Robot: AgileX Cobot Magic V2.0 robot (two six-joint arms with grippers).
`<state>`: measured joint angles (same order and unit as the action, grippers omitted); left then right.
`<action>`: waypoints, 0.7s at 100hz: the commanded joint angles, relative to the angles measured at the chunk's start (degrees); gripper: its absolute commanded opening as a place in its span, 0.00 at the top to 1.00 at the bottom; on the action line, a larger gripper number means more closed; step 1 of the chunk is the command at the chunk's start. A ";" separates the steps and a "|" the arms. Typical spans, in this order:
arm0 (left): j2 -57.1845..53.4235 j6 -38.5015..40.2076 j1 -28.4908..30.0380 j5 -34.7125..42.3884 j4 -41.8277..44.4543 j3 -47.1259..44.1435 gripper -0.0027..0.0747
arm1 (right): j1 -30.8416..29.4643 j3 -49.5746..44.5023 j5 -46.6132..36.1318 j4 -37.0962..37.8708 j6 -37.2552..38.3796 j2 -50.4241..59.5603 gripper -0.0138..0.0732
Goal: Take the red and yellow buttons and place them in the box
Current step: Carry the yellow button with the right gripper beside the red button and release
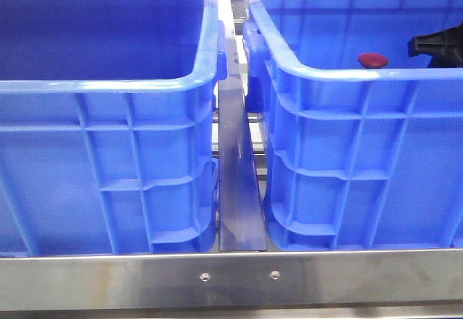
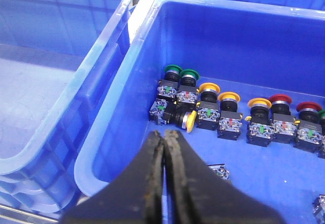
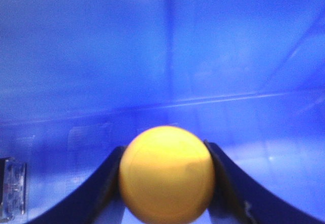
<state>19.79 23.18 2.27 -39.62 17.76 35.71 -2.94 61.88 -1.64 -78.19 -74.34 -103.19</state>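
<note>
My right gripper is shut on the round head of a yellow button inside a blue crate, with the crate's wall blurred behind it. In the front view only a black part of it shows, inside the right crate, near a red button. My left gripper is shut and empty above that crate's near rim. On the crate's floor stand yellow buttons and red buttons. One yellow button lies on its side. The left crate shows nothing in it.
Two green buttons stand at the end of the row. A loose contact block lies on the crate floor, and another lies beside my right gripper. A metal strip runs between the crates. A steel rail fronts the table.
</note>
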 commanded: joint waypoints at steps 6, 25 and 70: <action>0.52 0.52 0.17 4.07 0.33 1.56 0.99 | -0.06 -0.07 3.06 0.25 -0.63 2.09 0.38; 0.52 0.52 0.17 4.07 0.24 1.56 0.99 | -0.06 -0.07 2.58 0.25 -0.63 4.42 0.35; 0.52 0.52 0.17 4.07 0.24 1.56 0.99 | -0.97 -4.17 -0.88 0.14 -0.58 19.26 0.35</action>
<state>19.79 23.18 2.27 -39.62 17.63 35.71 -3.48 56.73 -1.48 -78.31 -74.46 -89.82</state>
